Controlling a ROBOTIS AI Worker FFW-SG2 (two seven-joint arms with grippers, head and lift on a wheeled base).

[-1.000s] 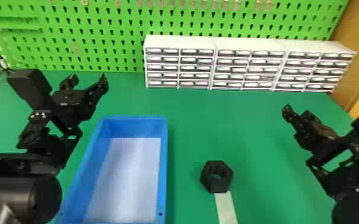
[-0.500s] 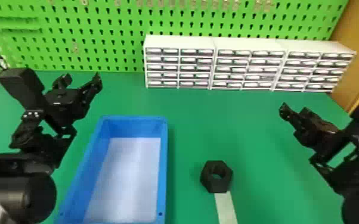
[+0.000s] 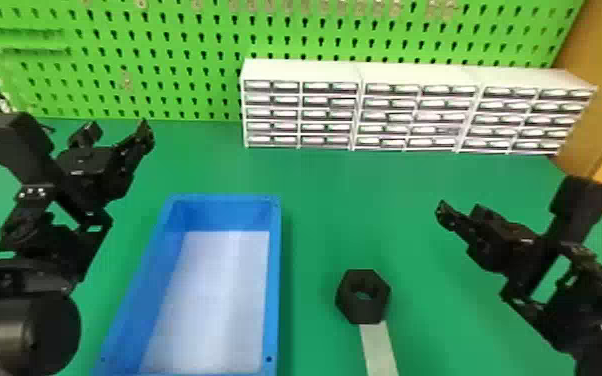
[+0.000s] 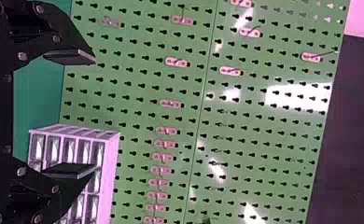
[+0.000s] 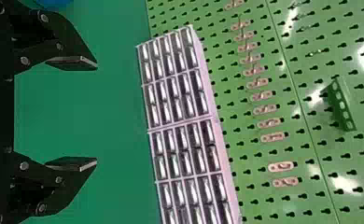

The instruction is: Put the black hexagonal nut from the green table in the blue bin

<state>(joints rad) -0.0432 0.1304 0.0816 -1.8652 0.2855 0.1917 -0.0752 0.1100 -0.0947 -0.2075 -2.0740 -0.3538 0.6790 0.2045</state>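
- Black hexagonal nut (image 3: 363, 312), lying flat on the green table (image 3: 315, 210), its round hole facing up; neither gripper touches it.
- From where I stand watching, the right gripper (image 3: 462, 209) is the nearer of the two to the nut. It hangs to the right of the nut and farther toward the back of the table, with open space between them.
- That gripper's fingers (image 5: 75, 163) are spread wide, and there is nothing between them.
- The left gripper (image 3: 117, 134) is well apart from the nut, over on the left and farther back, past the far left corner of the blue bin (image 3: 273, 280). Its wrist view shows the fingers (image 4: 68, 170) wide apart too, holding nothing.
- The bin stands to the left of the nut, near it but not touching. It has a pale bottom and looks empty to me.
- A pale strip (image 3: 379, 350) meets the near side of the nut and runs toward the robot.
- White drawer cabinets (image 3: 415, 100) line the back of the table, in front of a bright green pegboard (image 3: 165, 50).
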